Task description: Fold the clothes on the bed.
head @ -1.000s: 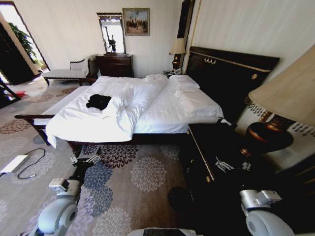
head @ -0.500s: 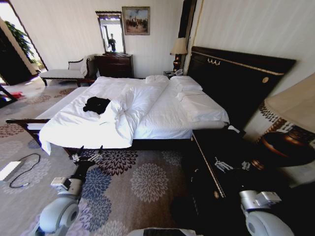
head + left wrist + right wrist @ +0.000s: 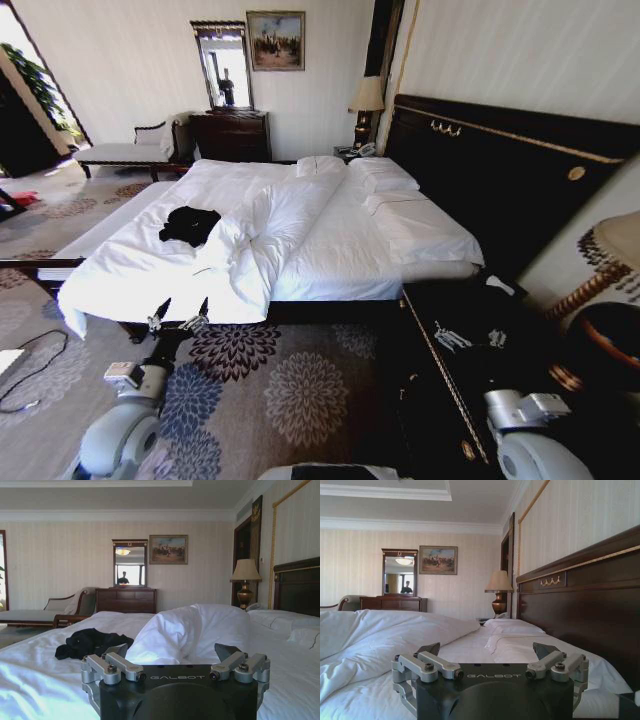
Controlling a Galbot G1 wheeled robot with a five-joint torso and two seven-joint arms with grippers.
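Black top [image 3: 190,225] is bunched on the bed [image 3: 330,240], looks light and floppy, so I'd pinch a hem edge; left gripper [image 3: 175,655] and right gripper [image 3: 490,655] both spread, empty.

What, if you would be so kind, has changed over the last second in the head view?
The whole head view has shifted, so the camera moved with the robot, not the furniture. The small black soft fabric top stays crumpled on the large white-sheeted bed, untouched. The left end effector remains open and low before the bed's near edge; the right end effector stays open, holding nothing.
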